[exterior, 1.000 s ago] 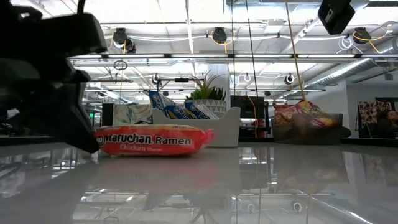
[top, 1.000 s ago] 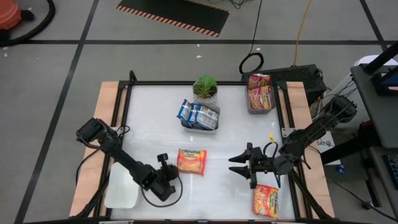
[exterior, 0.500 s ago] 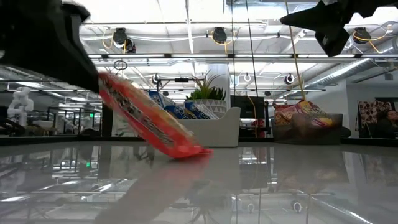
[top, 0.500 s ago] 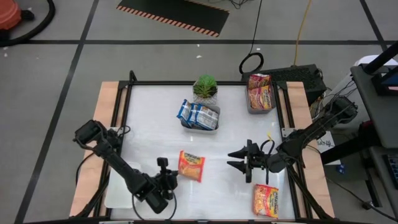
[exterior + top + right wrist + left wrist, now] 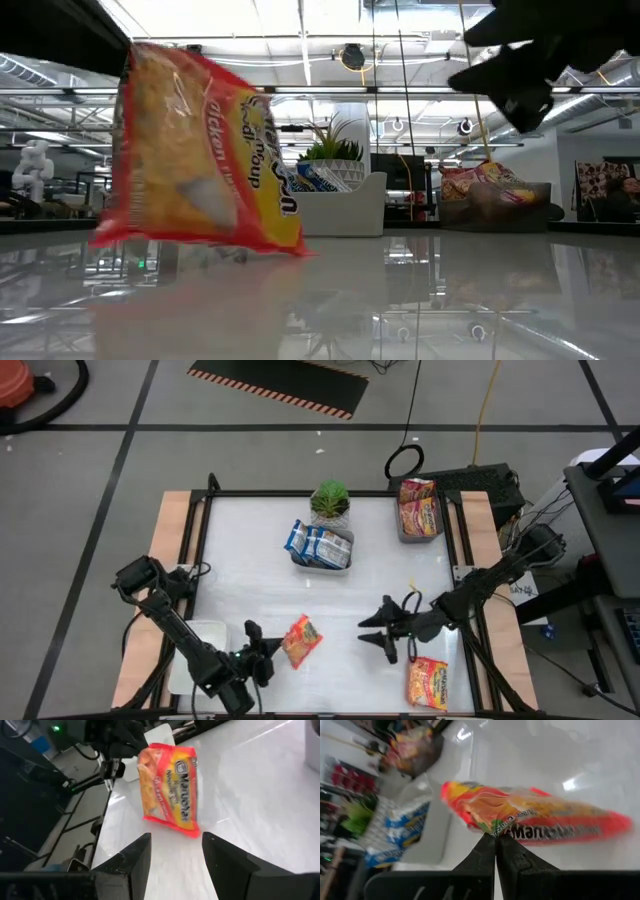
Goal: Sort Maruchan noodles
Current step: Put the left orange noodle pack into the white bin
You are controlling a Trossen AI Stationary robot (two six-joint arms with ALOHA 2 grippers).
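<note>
An orange-red Maruchan noodle packet (image 5: pixel 300 641) is held up near the table's front, left of centre, by my shut left gripper (image 5: pixel 262 656). It also shows in the low view (image 5: pixel 200 160) and in the right wrist view (image 5: pixel 170 785). My right gripper (image 5: pixel 380 632) stands open to the packet's right, its fingers pointing at the packet and apart from it. A pink-red packet (image 5: pixel 428 682) lies flat at the front right. Blue-white packets (image 5: pixel 318 544) fill a grey tray, and red-yellow ones (image 5: pixel 418 506) another. My left gripper pinches the orange-red packet at one corner, between its two shut fingertips. The fingers come slanting down from the table's left. The packet stands tilted on edge, turned up off the table; whether its lower corner (image 5: pixel 192 832) touches the top I cannot tell.
A white tray (image 5: pixel 198 658) sits at the front left beside my left arm. A potted plant (image 5: pixel 330 500) stands behind the grey tray (image 5: pixel 345 560) at the far centre. The other grey tray (image 5: pixel 402 532) stands in the far right corner. Bare tabletop lies in the middle.
My left gripper has risen, gone toward the near left and rolled. The orange-red packet lay flat, then was tipped up by one corner, and now stands tilted. My right gripper has sunk and gone left toward the packet, staying open.
</note>
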